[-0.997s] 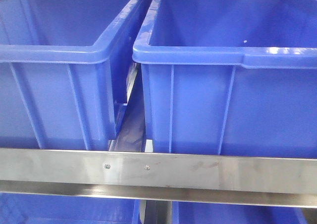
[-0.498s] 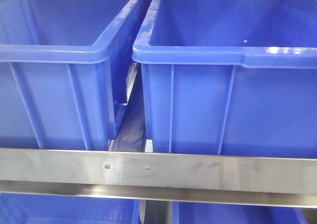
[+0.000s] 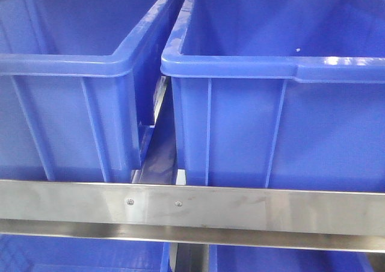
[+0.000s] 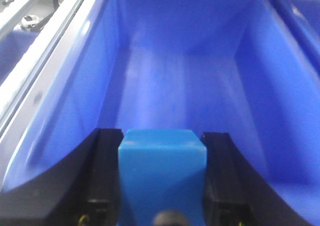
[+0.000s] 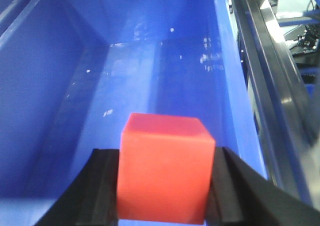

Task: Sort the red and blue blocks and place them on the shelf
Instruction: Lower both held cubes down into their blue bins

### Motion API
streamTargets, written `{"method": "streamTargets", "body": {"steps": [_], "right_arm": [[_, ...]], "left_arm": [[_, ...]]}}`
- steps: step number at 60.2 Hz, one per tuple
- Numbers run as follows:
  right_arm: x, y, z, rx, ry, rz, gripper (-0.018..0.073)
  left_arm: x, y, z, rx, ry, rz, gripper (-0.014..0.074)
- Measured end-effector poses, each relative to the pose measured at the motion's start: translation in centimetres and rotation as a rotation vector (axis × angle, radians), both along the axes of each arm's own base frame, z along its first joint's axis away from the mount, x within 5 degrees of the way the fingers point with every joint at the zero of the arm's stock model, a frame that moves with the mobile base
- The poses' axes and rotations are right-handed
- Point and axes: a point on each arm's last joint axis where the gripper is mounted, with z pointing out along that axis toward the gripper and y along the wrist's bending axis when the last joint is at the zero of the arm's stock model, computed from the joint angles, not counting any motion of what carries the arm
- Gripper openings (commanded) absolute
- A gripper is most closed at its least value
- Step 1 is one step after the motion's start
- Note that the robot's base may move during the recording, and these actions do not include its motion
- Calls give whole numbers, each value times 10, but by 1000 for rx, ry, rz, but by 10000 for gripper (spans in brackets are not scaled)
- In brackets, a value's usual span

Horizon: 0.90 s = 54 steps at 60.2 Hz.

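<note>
Nothing's budged in the front view since earlier: left gripper [image 4: 162,186] clamps the blue block [image 4: 162,178], right gripper [image 5: 165,191] pinches the red block [image 5: 165,168], each seemingly over a blue bin [image 4: 200,76].

Red block [image 5: 165,168] in right hand [image 5: 162,191]

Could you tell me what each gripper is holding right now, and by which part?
Left gripper: blue block, fingers on opposite side faces. Right gripper: red block, likewise.
</note>
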Motion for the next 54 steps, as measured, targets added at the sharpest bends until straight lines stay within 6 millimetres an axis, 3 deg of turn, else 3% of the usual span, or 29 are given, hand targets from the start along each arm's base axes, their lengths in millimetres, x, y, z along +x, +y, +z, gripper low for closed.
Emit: {"method": "streamTargets", "body": {"steps": [13, 18, 29, 44, 49, 54], "right_arm": [[52, 3, 11, -7, 38, -3, 58], [71, 4, 13, -8, 51, -4, 58], [101, 6, 8, -10, 76, -7, 58], [116, 7, -2, -14, 102, -8, 66], [116, 7, -3, -15, 102, -8, 150], [116, 7, -3, -21, 100, -7, 311]], "left_arm": [[68, -13, 14, 9, 45, -12, 135], [97, -18, 9, 14, 76, -17, 135], [138, -26, -2, 21, 121, -22, 135], [156, -29, -17, 28, 166, -24, 142], [158, -29, -19, 29, 172, -24, 186], [158, -29, -19, 29, 174, -24, 300]]}}
